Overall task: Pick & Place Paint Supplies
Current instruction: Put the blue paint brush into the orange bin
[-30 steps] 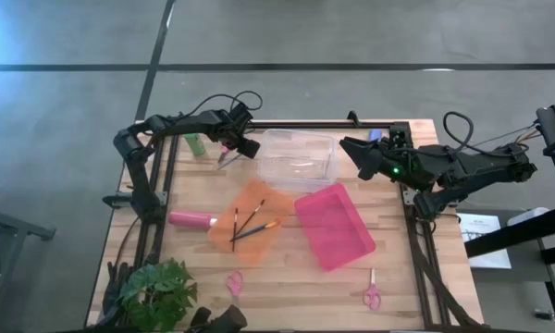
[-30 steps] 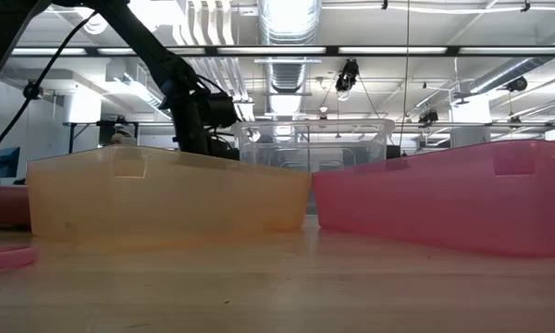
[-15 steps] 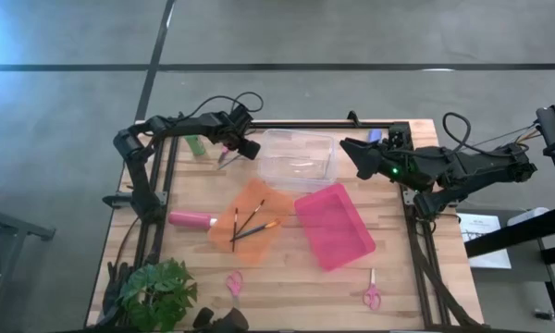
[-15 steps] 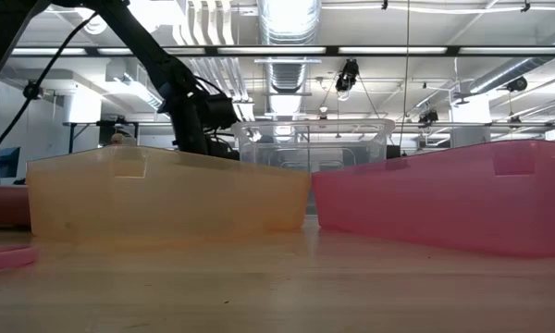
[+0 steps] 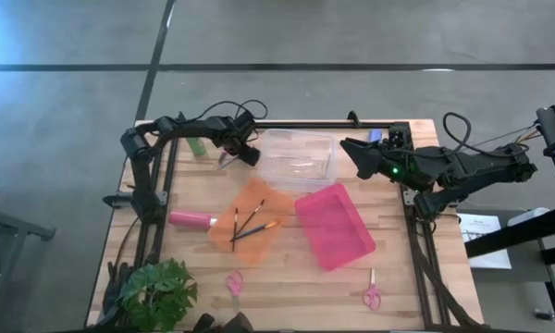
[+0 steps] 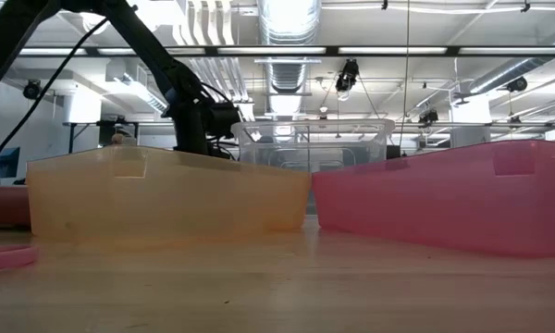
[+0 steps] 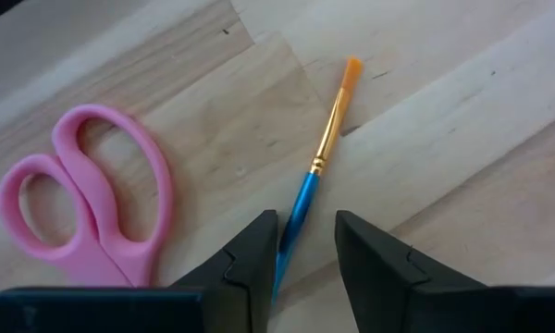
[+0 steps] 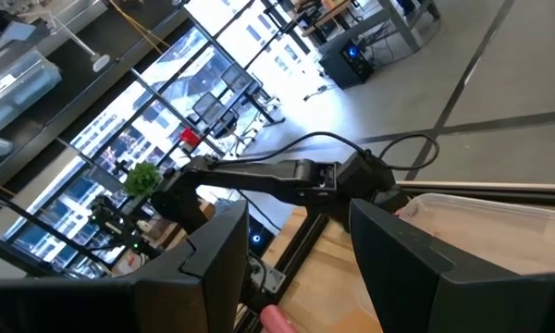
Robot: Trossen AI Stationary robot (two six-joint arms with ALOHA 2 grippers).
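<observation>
Brushes: left pincer (image 7: 302,250), fingers narrowly parted, straddles a blue-handled paintbrush (image 7: 322,165) lying on the bench (image 7: 462,139) beside pink scissors (image 7: 92,203). Three paintbrushes (image 5: 250,223) lie in the orange tray (image 5: 259,196). Right pincer (image 8: 296,250) hangs open, empty, beside the clear bin (image 5: 298,157).

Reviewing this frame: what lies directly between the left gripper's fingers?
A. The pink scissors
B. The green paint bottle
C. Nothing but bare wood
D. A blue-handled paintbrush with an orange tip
D: in the left wrist view the left gripper is open astride the blue end of the paintbrush, while the pink scissors lie off to one side on the table.
</observation>
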